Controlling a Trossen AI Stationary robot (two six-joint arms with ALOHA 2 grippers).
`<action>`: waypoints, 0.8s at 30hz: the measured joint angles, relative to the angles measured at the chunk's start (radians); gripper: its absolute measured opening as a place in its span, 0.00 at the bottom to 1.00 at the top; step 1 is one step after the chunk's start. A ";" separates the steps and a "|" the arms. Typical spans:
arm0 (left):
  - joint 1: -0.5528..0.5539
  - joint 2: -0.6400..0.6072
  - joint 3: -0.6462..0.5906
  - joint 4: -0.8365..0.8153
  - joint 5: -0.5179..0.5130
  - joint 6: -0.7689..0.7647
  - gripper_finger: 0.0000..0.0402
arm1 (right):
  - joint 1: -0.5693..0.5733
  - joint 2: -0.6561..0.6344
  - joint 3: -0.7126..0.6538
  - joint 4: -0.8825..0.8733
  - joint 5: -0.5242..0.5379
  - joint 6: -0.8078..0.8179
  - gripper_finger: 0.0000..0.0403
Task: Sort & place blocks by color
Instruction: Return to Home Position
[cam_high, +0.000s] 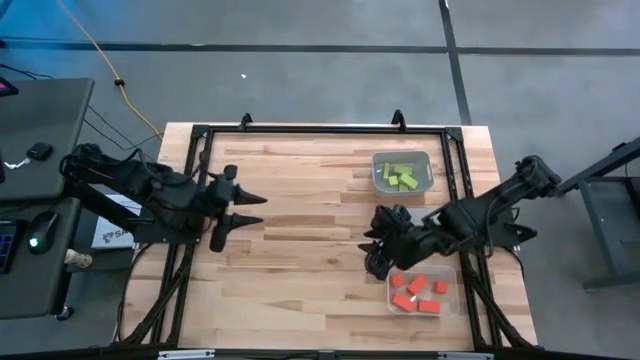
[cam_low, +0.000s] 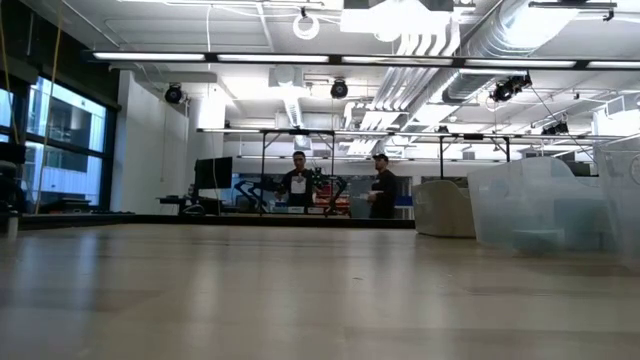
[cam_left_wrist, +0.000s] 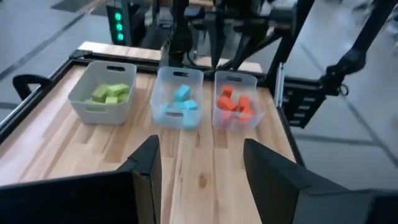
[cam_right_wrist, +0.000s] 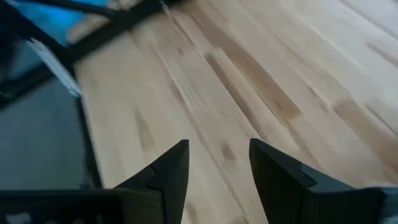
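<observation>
Lime green blocks (cam_high: 402, 177) lie in a clear bin (cam_high: 378, 160) at the far right of the table. Red-orange blocks (cam_high: 418, 292) lie in a bin (cam_high: 452, 300) at the near right. The left wrist view shows light blue blocks (cam_left_wrist: 182, 98) in a middle bin (cam_left_wrist: 163, 115), between the green blocks (cam_left_wrist: 112, 93) and the red ones (cam_left_wrist: 235, 104). In the high view my right arm covers that bin. My left gripper (cam_high: 255, 208) hangs open over the table's left part, pointing at the bins. My right gripper (cam_high: 372, 250) hangs open beside the bins, over bare wood (cam_right_wrist: 261, 81).
A black frame (cam_high: 320, 128) runs round the table's edges. The low view shows the clear bins (cam_low: 540, 215) at the right and two people far off in the room. The wooden top (cam_high: 310, 250) between the two grippers lies bare.
</observation>
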 joint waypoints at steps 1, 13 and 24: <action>0.000 -0.035 -0.047 0.035 0.001 0.000 0.37 | -0.010 -0.008 0.000 0.028 -0.001 -0.026 0.39; 0.003 -0.402 -0.529 0.391 0.000 0.037 0.37 | -0.074 -0.084 0.000 0.153 -0.007 -0.124 0.39; 0.003 -0.680 -0.858 0.547 -0.098 0.037 0.37 | -0.105 -0.094 0.000 0.182 -0.012 -0.123 0.39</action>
